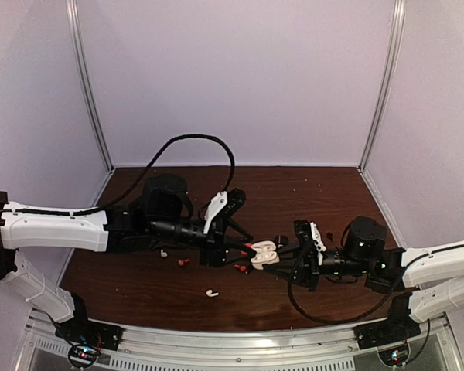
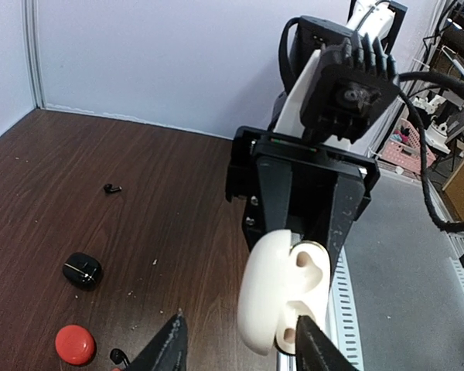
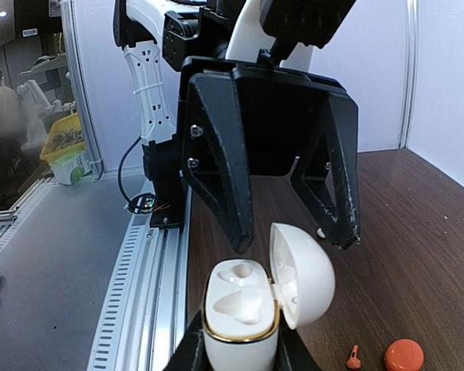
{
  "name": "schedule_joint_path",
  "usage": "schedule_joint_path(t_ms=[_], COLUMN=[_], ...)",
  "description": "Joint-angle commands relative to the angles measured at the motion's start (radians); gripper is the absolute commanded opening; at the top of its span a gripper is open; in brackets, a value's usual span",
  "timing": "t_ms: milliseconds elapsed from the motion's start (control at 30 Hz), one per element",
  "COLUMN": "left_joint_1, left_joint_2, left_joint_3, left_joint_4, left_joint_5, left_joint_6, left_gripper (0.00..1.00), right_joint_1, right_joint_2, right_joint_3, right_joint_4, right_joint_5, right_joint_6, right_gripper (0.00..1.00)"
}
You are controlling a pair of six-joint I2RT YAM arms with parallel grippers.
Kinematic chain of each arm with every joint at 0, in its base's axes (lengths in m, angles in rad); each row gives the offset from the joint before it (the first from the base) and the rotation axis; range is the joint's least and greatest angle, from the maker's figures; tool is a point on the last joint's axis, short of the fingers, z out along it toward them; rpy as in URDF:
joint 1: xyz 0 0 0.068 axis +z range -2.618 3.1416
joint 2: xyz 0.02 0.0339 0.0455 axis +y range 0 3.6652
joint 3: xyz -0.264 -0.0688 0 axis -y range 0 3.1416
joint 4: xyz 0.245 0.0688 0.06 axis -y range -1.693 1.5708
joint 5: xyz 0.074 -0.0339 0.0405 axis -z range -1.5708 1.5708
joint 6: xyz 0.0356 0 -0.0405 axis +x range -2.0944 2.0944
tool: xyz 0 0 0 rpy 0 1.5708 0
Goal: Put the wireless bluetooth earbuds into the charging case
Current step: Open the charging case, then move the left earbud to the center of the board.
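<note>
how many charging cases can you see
3: the open white case in the right gripper, a black case and a red case on the table near it. More may be hidden.

Right wrist view: the bottom of the white charging case (image 3: 242, 325) runs off the lower edge, along with the right gripper (image 3: 240, 355) clamped on it. Case wells are white on white; filled or empty, cannot tell. Left wrist view: black earbud (image 2: 120, 356) cut by the lower edge. Top view: white earbud (image 1: 210, 293) small, but its stem shows.
</note>
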Motion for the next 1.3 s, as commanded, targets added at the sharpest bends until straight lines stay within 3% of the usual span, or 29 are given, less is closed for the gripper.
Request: schedule_joint_path(t_ms=[0, 300, 767, 933, 1267], left_joint_1=[-0.003, 0.016, 0.005, -0.025, -0.065], left_joint_2=[-0.025, -0.158, -0.399, -0.311, -0.043], left_joint_3=[-0.005, -0.124, -0.532, -0.557, -0.511], left_joint_4=[0.065, 0.074, -0.023, -0.051, -0.013], left_joint_5=[0.057, -0.031, -0.374, -0.426, -0.315], left_joint_6=[0.007, -0.083, -0.403, -0.461, -0.493], left_gripper=[0.52, 0.57, 0.41, 0.33, 0.18], right_joint_1=[0.004, -0.007, -0.013, -0.013, -0.015], right_joint_2=[-0.031, -0.063, -0.061, -0.062, -0.089], right_joint_3=[0.005, -0.027, -0.054, -0.057, -0.074], right_joint_4=[0.023, 0.035, 0.065, 0.069, 0.057], right_joint_5=[0.044, 0.067, 0.080, 0.086, 0.107], right_joint_6=[0.019, 0.045, 0.029, 0.033, 0.038], right_gripper=[0.00, 0.00, 0.01, 0.01, 0.01])
